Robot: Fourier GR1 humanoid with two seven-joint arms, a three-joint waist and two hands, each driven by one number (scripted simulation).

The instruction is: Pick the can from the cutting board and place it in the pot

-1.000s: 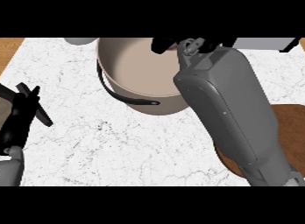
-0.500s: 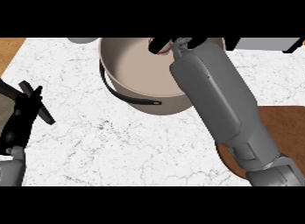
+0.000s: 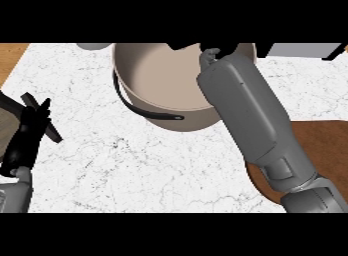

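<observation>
Two robot hands are showing. The right robot hand (image 3: 209, 50) is reaching over the far rim of the pot (image 3: 158, 80) at 12 o'clock. It is mostly cut off by the view's edge, so I cannot tell whether it is spread or pinching anything. The left robot hand (image 3: 25, 137) is resting at 9 o'clock by the edge of the bench (image 3: 133, 165), fingers straight, thumb sticking out. The can is not showing anywhere, and the visible part of the cutting board (image 3: 332, 145) at 4 o'clock is carrying none. Judging by its kind, a can is likely handling as light, stiff and smooth-sided, prone to slipping, so wrapping around mid-wall is looking best.

Marble ctr (image 3: 133, 165), wood brd (image 3: 332, 145), matt pot (image 3: 203, 122).
</observation>
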